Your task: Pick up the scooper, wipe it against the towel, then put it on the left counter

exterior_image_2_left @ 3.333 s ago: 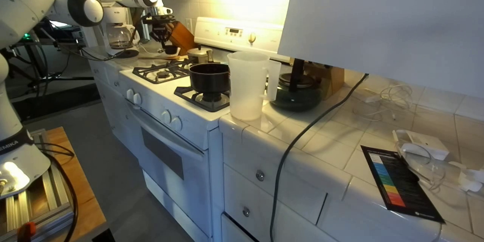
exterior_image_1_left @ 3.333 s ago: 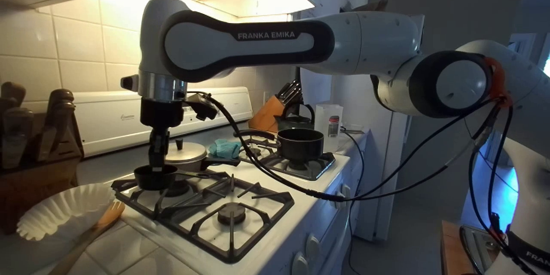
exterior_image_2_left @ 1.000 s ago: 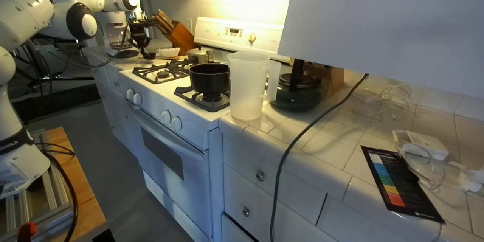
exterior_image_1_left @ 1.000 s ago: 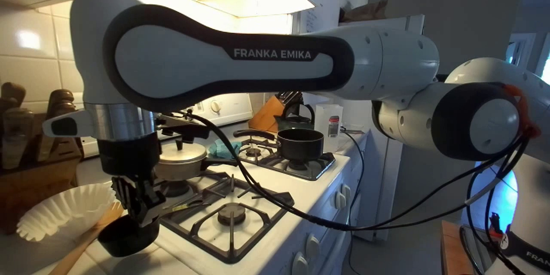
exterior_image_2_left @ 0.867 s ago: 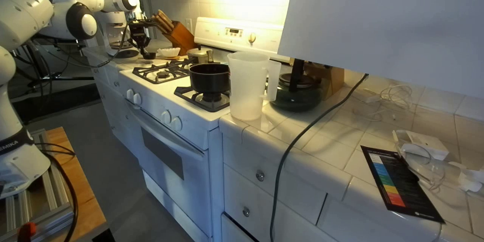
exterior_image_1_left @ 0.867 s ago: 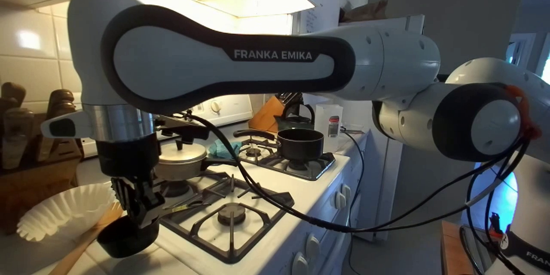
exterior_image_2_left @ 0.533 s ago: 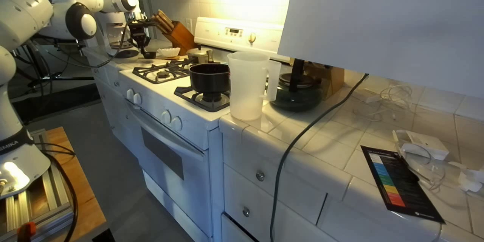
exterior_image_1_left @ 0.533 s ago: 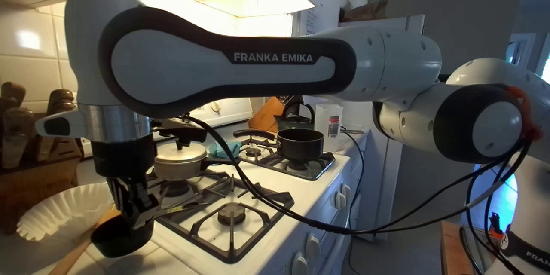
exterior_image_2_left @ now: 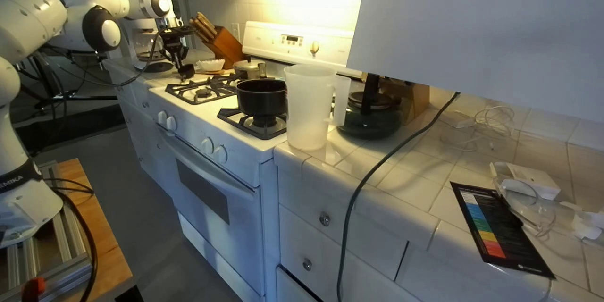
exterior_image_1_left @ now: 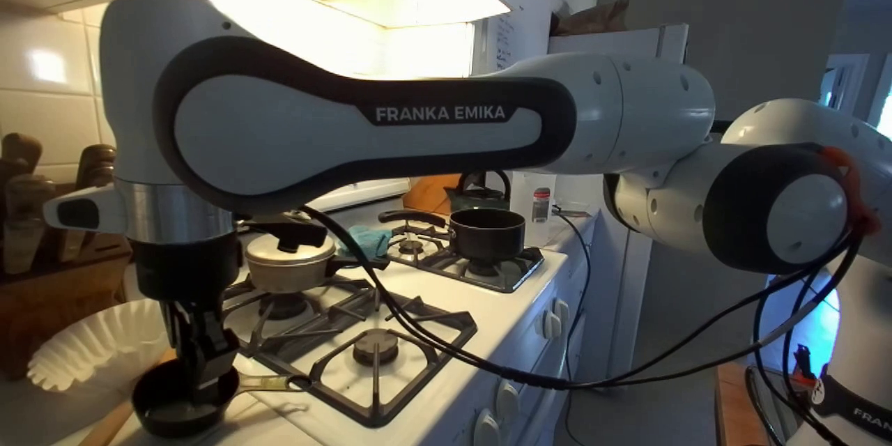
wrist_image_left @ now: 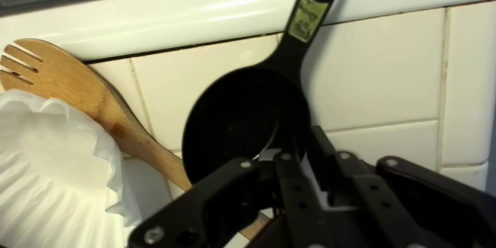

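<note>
We judge set-down on the glossy white-tiled counter [wrist_image_left: 379, 81], right side of the wrist frame, to be the step in hand. Our black two-fingered pincer [wrist_image_left: 303, 149] is opening at the rim of the round black scooper [wrist_image_left: 232, 116] at frame centre; whether it touches the counter, we cannot tell. We should seat its base flat before fully releasing. Only the wrist view resolves the dark markings on the rectangular yellow-green handle label [wrist_image_left: 307, 16].

Scooper [wrist_image_left: 236, 112]: smooth, mostly matt, plastic to my eye | forked spatula [wrist_image_left: 108, 108]: smooth wood | pleated filter [wrist_image_left: 58, 174]: thin crinkled paper — I'd call it matt | counter [wrist_image_left: 379, 73]: glossy tile | towel [exterior_image_1_left: 365, 242]: rumpled cloth | my fingers [wrist_image_left: 323, 147]: matt, with shiny metal screws [wrist_image_left: 154, 235]
</note>
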Controlling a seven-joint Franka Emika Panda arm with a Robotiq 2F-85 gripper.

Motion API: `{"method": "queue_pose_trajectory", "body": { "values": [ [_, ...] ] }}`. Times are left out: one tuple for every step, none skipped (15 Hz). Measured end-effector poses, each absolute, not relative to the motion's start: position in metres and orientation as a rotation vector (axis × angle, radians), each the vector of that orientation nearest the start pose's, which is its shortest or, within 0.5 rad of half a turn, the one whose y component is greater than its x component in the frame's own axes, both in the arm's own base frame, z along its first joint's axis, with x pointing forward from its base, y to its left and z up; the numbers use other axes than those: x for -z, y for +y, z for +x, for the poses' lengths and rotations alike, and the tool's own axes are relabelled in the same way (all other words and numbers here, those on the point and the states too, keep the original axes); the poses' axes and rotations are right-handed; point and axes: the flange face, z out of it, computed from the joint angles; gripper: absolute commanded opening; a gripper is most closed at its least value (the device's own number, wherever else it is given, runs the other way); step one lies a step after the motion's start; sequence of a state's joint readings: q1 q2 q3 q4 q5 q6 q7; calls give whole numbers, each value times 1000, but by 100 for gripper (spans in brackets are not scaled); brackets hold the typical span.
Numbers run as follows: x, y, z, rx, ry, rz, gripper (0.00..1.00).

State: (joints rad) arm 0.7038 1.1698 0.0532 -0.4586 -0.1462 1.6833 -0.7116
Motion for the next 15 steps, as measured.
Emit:
{"method": "queue_pose_trajectory", "body": {
  "values": [
    [-339,523,613,96,-2141,-2427,55],
    [-339,523,613,98,-2140,-2427,63],
    [-339,523,613,101,-2140,-2428,69],
    [-339,524,613,103,-2140,-2428,77],
    [-340,524,613,108,-2140,-2427,84],
    [-342,525,612,117,-2140,-2426,90],
    [-346,527,611,134,-2143,-2423,98],
    [-351,531,610,161,-2147,-2416,99],
    [-356,536,606,187,-2154,-2402,100],
    [-361,544,600,205,-2169,-2381,100],
    [-366,554,591,224,-2190,-2351,100],
    [-373,564,582,249,-2218,-2311,100],
    [-382,575,572,274,-2253,-2259,100],
    [-392,583,563,294,-2281,-2212,100],
    [-404,588,555,311,-2290,-2187,100]
  ]
}}
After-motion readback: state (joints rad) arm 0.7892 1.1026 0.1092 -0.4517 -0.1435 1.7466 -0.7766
